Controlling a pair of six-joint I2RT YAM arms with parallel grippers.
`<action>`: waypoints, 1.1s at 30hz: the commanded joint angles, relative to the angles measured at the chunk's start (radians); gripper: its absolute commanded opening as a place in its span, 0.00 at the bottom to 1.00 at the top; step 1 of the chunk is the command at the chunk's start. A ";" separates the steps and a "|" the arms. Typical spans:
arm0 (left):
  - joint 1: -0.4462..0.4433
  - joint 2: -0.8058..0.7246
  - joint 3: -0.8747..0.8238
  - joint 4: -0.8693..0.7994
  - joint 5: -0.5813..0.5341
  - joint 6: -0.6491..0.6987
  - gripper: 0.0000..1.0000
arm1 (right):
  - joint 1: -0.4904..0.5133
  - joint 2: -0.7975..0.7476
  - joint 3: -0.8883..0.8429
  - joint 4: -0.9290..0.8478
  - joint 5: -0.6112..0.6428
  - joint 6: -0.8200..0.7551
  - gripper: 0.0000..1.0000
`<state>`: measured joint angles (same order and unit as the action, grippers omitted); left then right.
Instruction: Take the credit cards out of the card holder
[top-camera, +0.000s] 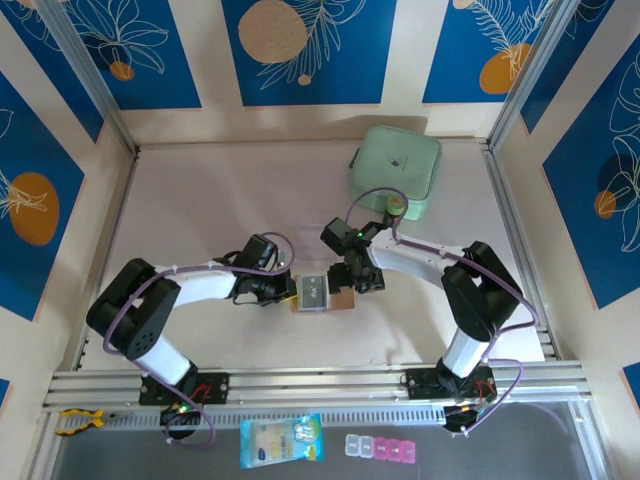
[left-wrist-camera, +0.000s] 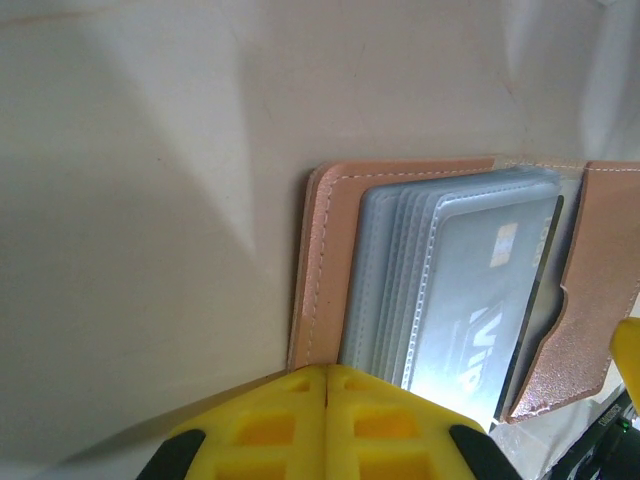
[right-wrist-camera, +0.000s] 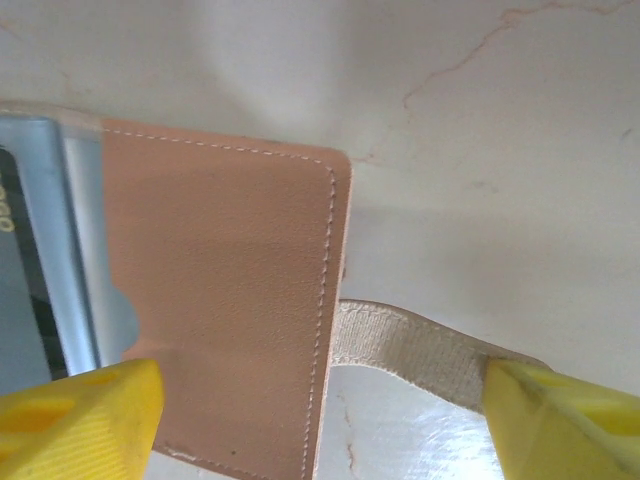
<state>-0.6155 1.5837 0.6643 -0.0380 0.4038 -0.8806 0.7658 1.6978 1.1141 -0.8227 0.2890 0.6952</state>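
Note:
The salmon-tan card holder (top-camera: 322, 293) lies open on the table between my two grippers. In the left wrist view its grey clear sleeves hold a dark grey credit card (left-wrist-camera: 480, 310) with pale "VIP" lettering. My left gripper (left-wrist-camera: 328, 375) is shut, its yellow tips pressed together at the near edge of the holder's left flap (left-wrist-camera: 325, 260). My right gripper (right-wrist-camera: 325, 420) is open, its fingers (right-wrist-camera: 80, 420) wide apart over the holder's right flap (right-wrist-camera: 220, 300) and its pale elastic strap (right-wrist-camera: 410, 350). A sliver of the dark card (right-wrist-camera: 20, 300) shows at the left edge there.
A mint-green zip pouch (top-camera: 396, 170) sits at the back right of the table. Metal rails (top-camera: 320, 380) run along the near edge. In front of them lie a blue packet (top-camera: 282, 440), a pill organiser (top-camera: 380, 447) and a yellow clamp (top-camera: 78, 420).

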 joint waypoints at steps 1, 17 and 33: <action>-0.008 0.021 0.009 -0.046 0.002 0.023 0.04 | -0.006 0.007 -0.022 0.018 -0.003 -0.016 0.84; -0.009 -0.085 -0.021 -0.080 -0.071 0.014 0.04 | 0.003 0.100 -0.104 0.140 -0.050 -0.024 0.81; -0.062 -0.092 0.111 -0.140 -0.060 0.037 0.06 | -0.012 -0.117 -0.123 0.217 -0.162 -0.032 0.75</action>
<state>-0.6582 1.4666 0.7490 -0.1680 0.3389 -0.8551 0.7647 1.6245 1.0115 -0.6525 0.2237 0.6716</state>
